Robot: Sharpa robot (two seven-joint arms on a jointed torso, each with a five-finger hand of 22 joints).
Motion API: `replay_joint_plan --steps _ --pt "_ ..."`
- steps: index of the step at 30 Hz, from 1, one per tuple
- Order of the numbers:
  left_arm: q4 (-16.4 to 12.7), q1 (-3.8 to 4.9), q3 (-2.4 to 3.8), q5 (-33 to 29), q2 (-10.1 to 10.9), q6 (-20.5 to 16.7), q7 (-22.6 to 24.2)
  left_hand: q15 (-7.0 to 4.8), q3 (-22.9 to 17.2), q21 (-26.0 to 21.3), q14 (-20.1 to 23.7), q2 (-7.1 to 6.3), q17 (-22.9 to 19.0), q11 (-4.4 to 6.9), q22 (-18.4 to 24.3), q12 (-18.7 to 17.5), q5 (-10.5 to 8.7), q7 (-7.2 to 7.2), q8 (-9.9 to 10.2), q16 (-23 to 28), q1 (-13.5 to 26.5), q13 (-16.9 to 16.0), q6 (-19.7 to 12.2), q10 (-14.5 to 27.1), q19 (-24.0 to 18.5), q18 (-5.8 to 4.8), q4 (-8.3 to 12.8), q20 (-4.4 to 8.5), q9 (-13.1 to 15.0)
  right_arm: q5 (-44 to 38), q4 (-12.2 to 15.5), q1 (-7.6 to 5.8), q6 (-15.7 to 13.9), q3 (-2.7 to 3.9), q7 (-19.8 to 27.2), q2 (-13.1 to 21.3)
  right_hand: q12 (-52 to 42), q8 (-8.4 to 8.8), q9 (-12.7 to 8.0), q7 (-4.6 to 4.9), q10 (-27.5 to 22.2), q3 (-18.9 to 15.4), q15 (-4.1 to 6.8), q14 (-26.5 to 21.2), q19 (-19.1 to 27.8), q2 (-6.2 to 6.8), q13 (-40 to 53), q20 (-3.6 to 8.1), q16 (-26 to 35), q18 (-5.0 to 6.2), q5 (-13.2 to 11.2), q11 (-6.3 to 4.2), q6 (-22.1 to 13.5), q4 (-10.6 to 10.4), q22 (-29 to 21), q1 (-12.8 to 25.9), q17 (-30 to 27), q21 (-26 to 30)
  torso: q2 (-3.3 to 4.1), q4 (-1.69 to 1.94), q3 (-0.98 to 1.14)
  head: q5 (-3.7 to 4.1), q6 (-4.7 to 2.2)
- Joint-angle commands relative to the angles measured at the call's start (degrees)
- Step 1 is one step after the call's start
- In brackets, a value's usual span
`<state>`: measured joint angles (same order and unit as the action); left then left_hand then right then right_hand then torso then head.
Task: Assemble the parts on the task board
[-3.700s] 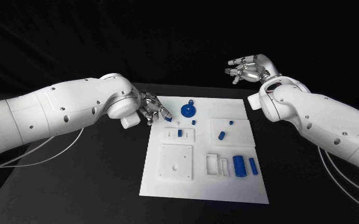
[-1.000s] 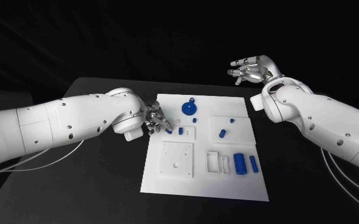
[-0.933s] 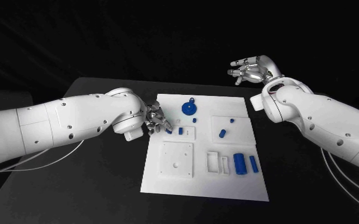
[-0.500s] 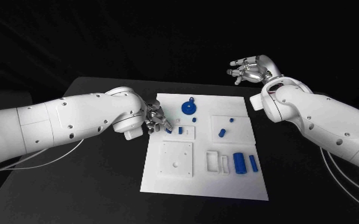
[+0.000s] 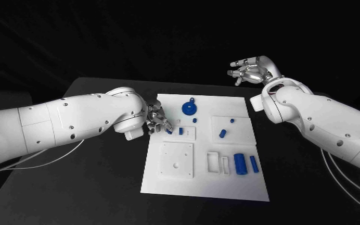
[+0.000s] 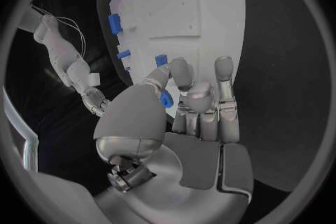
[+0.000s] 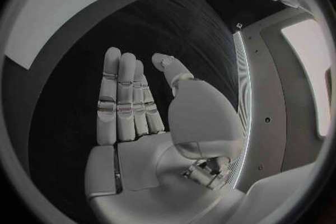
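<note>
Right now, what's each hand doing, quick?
Left hand: pinching a small blue part at the task board edge.
Right hand: open, holding nothing.

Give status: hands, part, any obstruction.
Left hand pinches a small blue part at the task board's left edge. Right hand open, raised beyond the board. Nothing in the way.

Both arms are of smooth white shells with small dark screw holes; thin white cables hang below them; the left hand point(image 5: 156, 119) and right hand point(image 5: 251, 71) are silver, perhaps with grey pads.
</note>
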<state>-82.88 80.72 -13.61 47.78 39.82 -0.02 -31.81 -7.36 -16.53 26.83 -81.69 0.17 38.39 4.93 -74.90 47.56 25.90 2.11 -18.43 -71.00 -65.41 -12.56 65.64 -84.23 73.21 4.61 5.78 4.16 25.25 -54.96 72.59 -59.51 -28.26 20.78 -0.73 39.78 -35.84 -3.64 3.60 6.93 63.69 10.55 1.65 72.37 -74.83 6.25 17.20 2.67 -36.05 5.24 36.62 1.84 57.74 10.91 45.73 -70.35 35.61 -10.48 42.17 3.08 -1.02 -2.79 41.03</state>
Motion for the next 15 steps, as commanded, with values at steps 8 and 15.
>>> replay_joint_plan --steps 8,15 --pt "-0.6 -0.49 -0.32 -0.3 -0.6 2.9 0.5 0.10 -1.2 0.6 -0.2 0.85 0.5 0.90 -1.1 0.2 0.63 -5.60 -1.7 -0.2 0.7 -0.3 6.5 -2.5 -0.3 2.54 1.7 -1.95 30.5 0.0 0.0 0.28 0.5 0.01 0.4 -0.2 0.1 0.09 0.0 0.38 -0.3 0.1 -0.08 -0.3 0.3 -0.02 -0.1 0.10 0.2 -0.67 0.2 -0.16 -0.1 0.0 0.1 0.6 -0.1 -0.3 0.00 0.03 0.02 -0.02 0.12" --pt "-0.7 -0.50 -0.32 -0.8 -0.7 2.8 0.7 0.11 -1.2 0.9 -0.2 1.03 0.8 0.97 -1.1 0.3 0.84 -5.80 -1.4 -0.3 1.0 -0.4 7.1 -2.5 -0.5 3.51 1.7 -2.94 33.1 0.0 0.0 0.37 0.5 0.01 0.4 -0.2 0.1 0.10 0.0 0.39 -0.3 0.0 -0.09 -0.2 0.2 -0.03 -0.1 0.09 0.2 -0.67 0.2 -0.15 -0.2 0.0 0.0 0.5 -0.1 -0.3 -0.01 0.01 0.01 -0.04 0.16"
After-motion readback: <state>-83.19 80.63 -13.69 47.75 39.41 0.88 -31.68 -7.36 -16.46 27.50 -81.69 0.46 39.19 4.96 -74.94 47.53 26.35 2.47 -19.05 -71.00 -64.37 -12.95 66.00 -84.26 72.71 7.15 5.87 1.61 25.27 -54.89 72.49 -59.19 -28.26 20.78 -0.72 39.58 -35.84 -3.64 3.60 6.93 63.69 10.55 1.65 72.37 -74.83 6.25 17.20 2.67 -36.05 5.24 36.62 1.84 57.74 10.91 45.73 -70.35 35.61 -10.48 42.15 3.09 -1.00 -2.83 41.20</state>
